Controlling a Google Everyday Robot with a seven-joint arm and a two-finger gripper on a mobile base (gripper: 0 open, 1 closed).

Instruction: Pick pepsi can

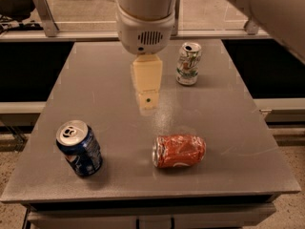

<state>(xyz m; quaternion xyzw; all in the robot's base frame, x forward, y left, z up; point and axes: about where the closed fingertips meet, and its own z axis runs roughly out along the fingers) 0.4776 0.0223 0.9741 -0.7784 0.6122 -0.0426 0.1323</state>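
Observation:
The pepsi can [79, 148], dark blue with a silver top, stands upright near the front left corner of the grey table [105, 89]. My gripper [147, 102] hangs from the white arm over the middle of the table, above the surface and well to the right of and behind the pepsi can. It holds nothing that I can see.
An orange-red can [179, 150] lies on its side at the front middle, right of the pepsi can. A white and green can [188, 64] stands upright at the back right. A railing runs behind the table's far edge.

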